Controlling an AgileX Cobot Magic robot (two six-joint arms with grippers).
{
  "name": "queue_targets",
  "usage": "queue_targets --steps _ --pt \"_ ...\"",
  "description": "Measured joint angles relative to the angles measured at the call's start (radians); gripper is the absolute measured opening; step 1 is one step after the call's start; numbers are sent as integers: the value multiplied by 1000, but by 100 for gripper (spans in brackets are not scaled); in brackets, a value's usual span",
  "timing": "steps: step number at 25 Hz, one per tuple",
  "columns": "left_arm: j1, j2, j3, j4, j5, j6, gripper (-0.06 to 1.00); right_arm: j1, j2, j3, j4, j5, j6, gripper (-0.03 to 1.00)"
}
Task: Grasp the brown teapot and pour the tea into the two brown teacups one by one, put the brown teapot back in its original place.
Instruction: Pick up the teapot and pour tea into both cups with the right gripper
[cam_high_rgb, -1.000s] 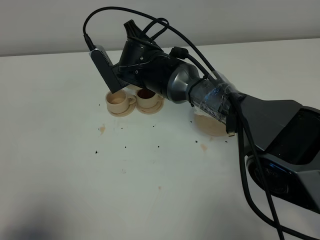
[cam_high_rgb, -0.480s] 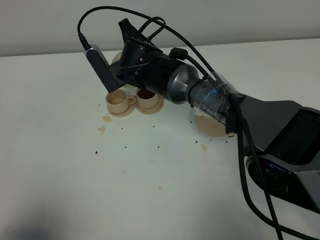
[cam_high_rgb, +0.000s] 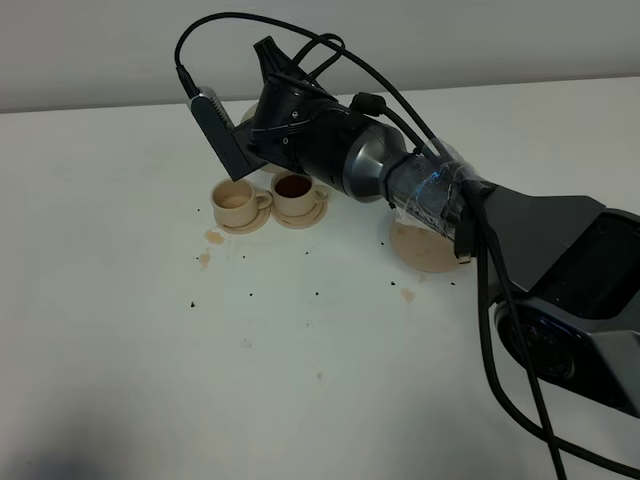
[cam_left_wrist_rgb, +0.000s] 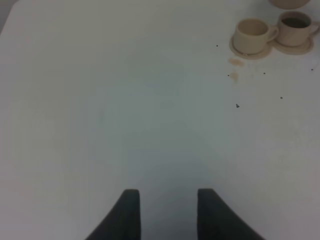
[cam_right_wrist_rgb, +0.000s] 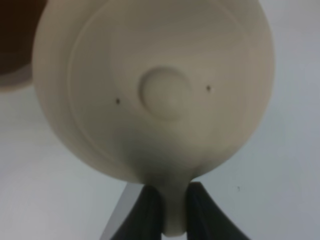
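where the two brown teacups stand just beside each other on the white surface (cam_high_rgb: 150, 380), each on a small saucer (cam_high_rgb: 243, 225) of the same ware, the right-hand teacup (cam_high_rgb: 293, 187) of the high view holds dark brown tea close to its rim. the left-hand teacup (cam_high_rgb: 235, 199) shows only pale tan inside, and i cannot tell whether that is liquid or bare glaze. both are smooth, matte, beige-tan ceramic with small loop handles.

the saucer plate (cam_high_rgb: 425, 255), a flat round disc of the same tan, lies well apart from the cups on the right of the high view, partly hidden under the arm. tan blots (cam_high_rgb: 213, 236) stain the surface near the left-hand teacup and beside the plate, and dark specks (cam_high_rgb: 192, 303) are scattered around them.

the brown teapot (cam_right_wrist_rgb: 100, 125) is off the surface, held up behind the teacups, and in the high view the arm hides nearly all of it. the right wrist view shows it from above as round and squat. its lid has a faint ring and a rounded knob (cam_right_wrist_rgb: 165, 95) with two tiny dark dots beside it. the right pincer (cam_right_wrist_rgb: 173, 200) is clamped on the teapot's handle (cam_right_wrist_rgb: 173, 222), which runs down between the two dark fingers (cam_right_wrist_rgb: 147, 210).

the left pincer (cam_left_wrist_rgb: 167, 215) hangs over plain surface well apart from the cups, its fingers spread with nothing between them.
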Motion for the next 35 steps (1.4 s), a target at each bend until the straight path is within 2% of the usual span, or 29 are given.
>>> queue_targets --steps 35 --pt "0 0 0 0 0 0 33 -2 15 0 -14 -52 -55 13"
